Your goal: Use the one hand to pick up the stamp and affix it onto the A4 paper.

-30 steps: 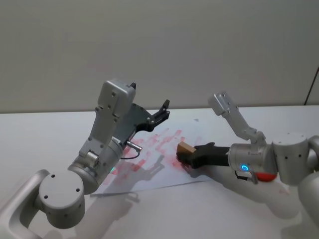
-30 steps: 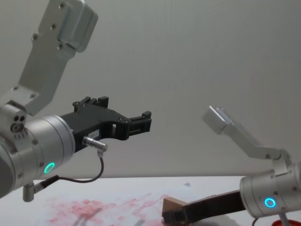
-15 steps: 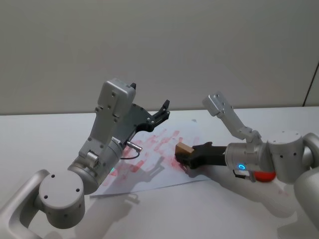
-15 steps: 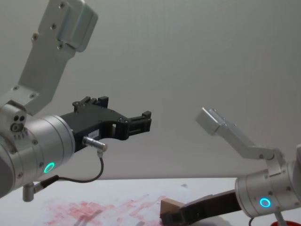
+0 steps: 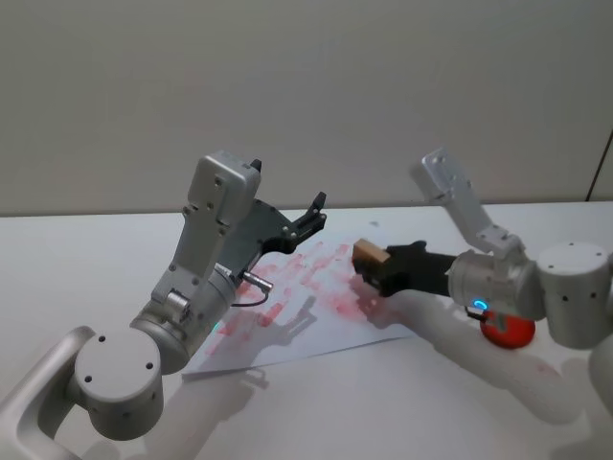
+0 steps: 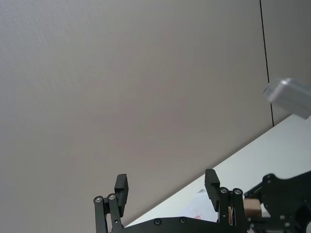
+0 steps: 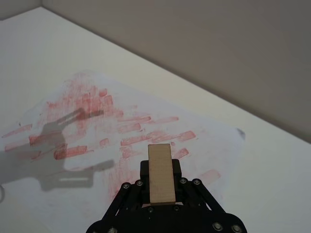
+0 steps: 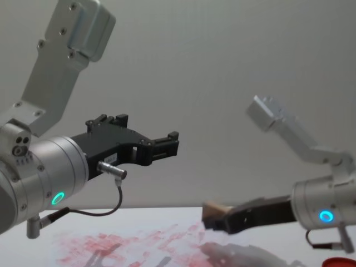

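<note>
The stamp (image 5: 369,255), a small tan wooden block, hangs above the A4 paper (image 5: 287,331), held at the tip of my right gripper (image 5: 375,263), which is shut on it. The right wrist view has the stamp (image 7: 161,173) between the black fingers, over the sheet's red-pink marks (image 7: 97,116). From the chest, the stamp (image 8: 214,211) is clear of the paper (image 8: 139,245) with its shadow below. My left gripper (image 5: 311,217) is raised over the sheet's far left part, open and holding nothing; its two fingers stand apart in the left wrist view (image 6: 167,189).
A red round object (image 5: 508,331) sits on the white table under my right arm. The table's far edge meets a plain grey wall. The left arm's body (image 5: 206,278) looms over the sheet's left side.
My right gripper has lifted the stamp off the paper and drawn it back to the right and up. The left arm has stayed still.
</note>
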